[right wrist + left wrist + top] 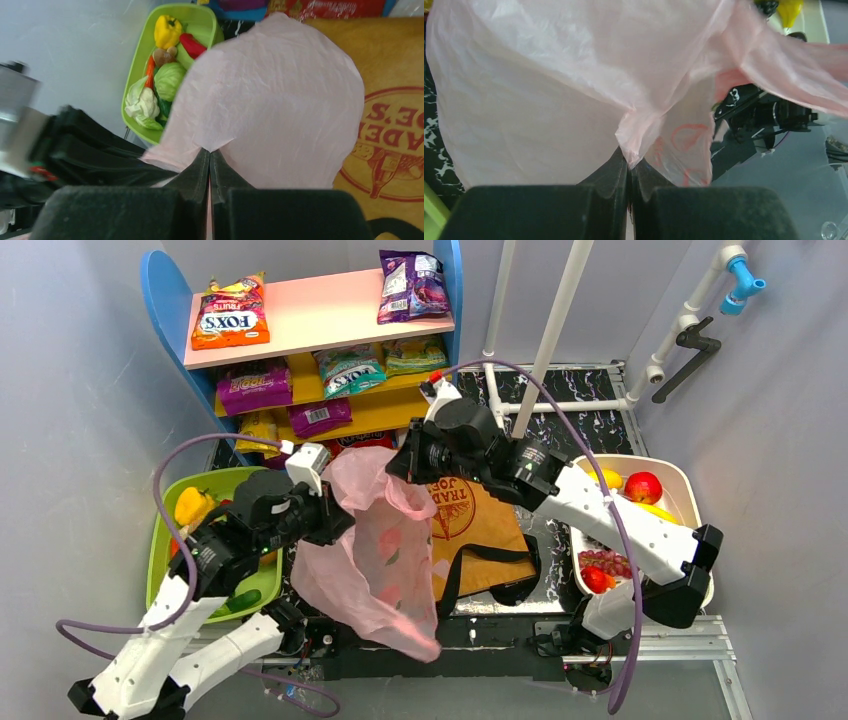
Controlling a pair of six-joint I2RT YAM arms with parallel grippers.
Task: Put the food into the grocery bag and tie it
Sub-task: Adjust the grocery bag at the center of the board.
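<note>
Left gripper (629, 167) pinches the pink plastic bag (375, 560) at ten o'clock; right gripper (210, 156) pinches it at twelve.

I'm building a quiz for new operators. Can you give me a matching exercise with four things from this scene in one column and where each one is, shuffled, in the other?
1 grocery bag
2 yellow pepper
3 red apple
4 purple packet

A in the white tray
B on the top shelf
C pinched by the left tool and the right tool
D in the green tray

Pairs: 1-C, 2-D, 3-A, 4-B
</note>
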